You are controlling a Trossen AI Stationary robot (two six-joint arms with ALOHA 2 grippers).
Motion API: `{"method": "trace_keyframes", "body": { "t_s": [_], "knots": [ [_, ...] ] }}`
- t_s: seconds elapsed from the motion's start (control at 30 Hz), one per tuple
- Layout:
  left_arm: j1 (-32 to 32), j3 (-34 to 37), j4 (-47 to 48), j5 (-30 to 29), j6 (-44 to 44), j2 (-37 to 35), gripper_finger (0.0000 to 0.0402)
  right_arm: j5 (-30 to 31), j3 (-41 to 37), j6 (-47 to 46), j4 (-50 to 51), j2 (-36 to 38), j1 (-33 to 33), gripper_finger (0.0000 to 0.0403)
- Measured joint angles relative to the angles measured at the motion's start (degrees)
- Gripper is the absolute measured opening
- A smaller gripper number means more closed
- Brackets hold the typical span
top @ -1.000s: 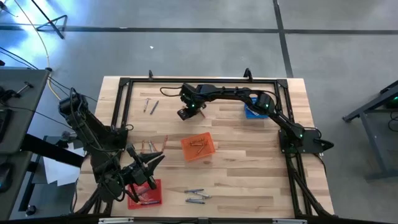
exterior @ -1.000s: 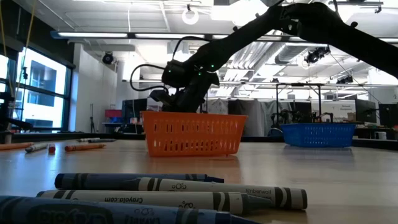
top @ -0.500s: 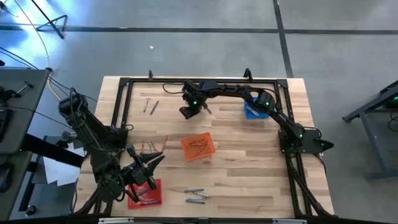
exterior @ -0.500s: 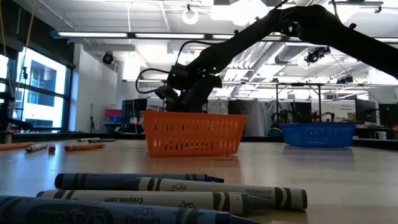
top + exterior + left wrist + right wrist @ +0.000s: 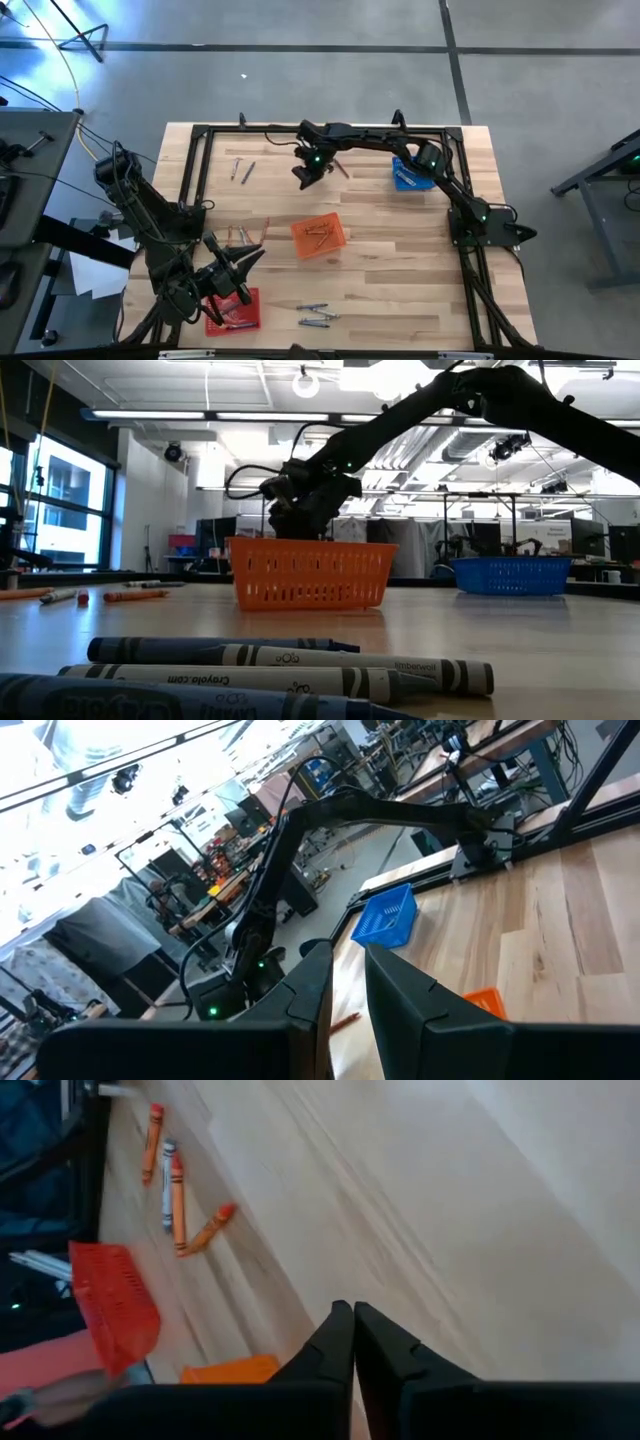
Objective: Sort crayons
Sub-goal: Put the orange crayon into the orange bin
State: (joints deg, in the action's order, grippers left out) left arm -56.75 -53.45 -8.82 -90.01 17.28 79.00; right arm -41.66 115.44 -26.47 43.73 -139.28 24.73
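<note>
Hovering right hand (image 5: 304, 178) over desk (image 5: 400, 280), fingers shut, holding nothing; crayons (image 5: 316, 318) light, stiff, snap-prone, waxy — pinch mid-shaft across width; left hand (image 5: 232, 268) parked, part open, empty

Floor: grey polished concrete (image 5: 300, 80) crossed by dark seam lines.
Ceiling: white, with exposed ducts and long strip lights (image 5: 200, 417).
Window: tall dark-framed pane (image 5: 60, 500) at one side, daylight outside.
Furniture: black-framed workbenches (image 5: 500, 525) far back; grey side desk (image 5: 25, 180) beside the table.
</note>
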Motion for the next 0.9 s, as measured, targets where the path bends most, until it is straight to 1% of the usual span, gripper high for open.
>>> {"method": "trace_keyframes", "body": {
  "t_s": [0.17,0.33,0.4,0.53,0.57,0.63,0.67,0.77,0.87,0.9],
  "knots": [
    [0.0,0.0,0.0,0.0,-1.5,0.0,0.0051,-2.2,0.0,1.3,1.0,0.3,0.8,0.0004],
    [0.0,0.0,0.0,0.0,-1.7,0.0,0.0051,-3.4,1.5,6.8,5.0,1.9,0.9,0.0003],
    [0.0,0.0,0.0,0.0,-1.7,0.0,0.0051,-1.4,4.4,9.2,7.7,2.5,1.0,0.0003],
    [0.0,0.0,0.0,0.0,-1.7,0.1,0.0051,5.9,12.8,12.9,14.5,3.1,1.6,0.0003],
    [0.0,0.0,0.0,0.0,-1.7,0.1,0.0051,8.2,15.1,13.8,16.8,3.1,1.7,0.0003],
    [0.1,0.0,0.0,0.0,-1.7,0.1,0.0051,15.1,19.5,16.3,20.9,3.1,1.8,0.0003],
    [0.1,0.0,0.0,0.0,-1.8,0.1,0.0051,19.1,19.7,17.5,21.8,3.9,1.8,0.0003],
    [0.1,0.0,0.0,0.0,-2.1,0.1,0.0051,31.7,15.9,20.5,23.9,7.8,1.9,0.0003],
    [0.1,0.0,0.0,0.0,-2.1,0.1,0.0051,46.9,14.6,22.8,31.4,8.8,2.5,0.0003],
    [0.1,0.0,0.0,0.0,-2.1,0.1,0.0051,50.7,14.5,22.9,33.3,8.6,2.7,0.0003]
  ]
}}
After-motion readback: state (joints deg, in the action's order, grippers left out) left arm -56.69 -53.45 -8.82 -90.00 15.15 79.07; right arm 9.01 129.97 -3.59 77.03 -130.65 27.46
